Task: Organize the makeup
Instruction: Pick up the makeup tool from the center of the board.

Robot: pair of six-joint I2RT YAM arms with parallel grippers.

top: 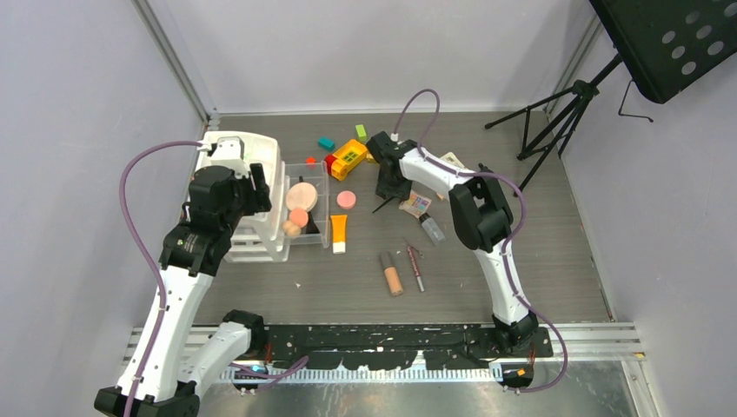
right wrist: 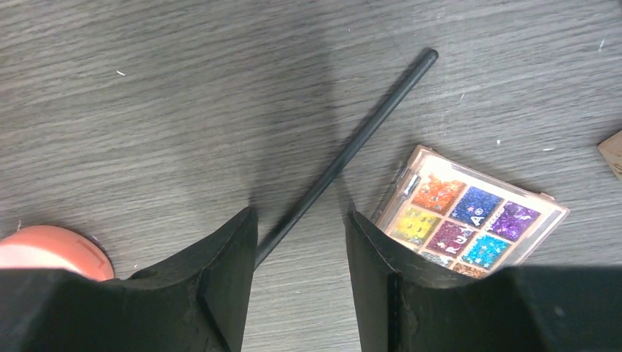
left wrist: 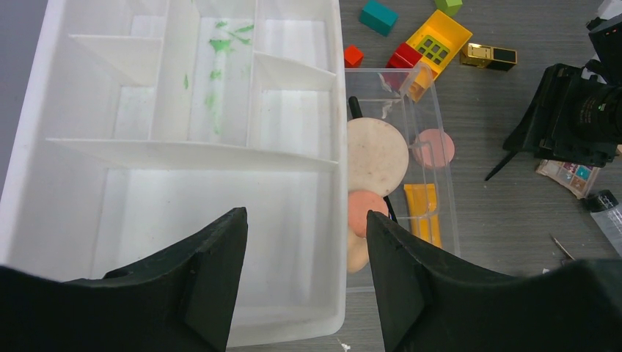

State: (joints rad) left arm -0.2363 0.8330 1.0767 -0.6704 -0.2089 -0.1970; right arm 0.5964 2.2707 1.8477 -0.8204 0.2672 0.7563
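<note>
The slim black makeup brush (right wrist: 352,143) lies flat on the grey wood-grain table (right wrist: 147,88) beside a glittery eyeshadow palette (right wrist: 469,213), its handle passing between the parted, empty jaws of the right gripper (right wrist: 301,220). Light, stiff and thin, it will probably roll, so mid-handle looks the surest hold. The left gripper (left wrist: 306,220) hangs with jaws apart and empty over the white divided organizer (left wrist: 191,213).

No legible text — eyeshadow palette (right wrist: 477,213) lettering (blurred)
</note>
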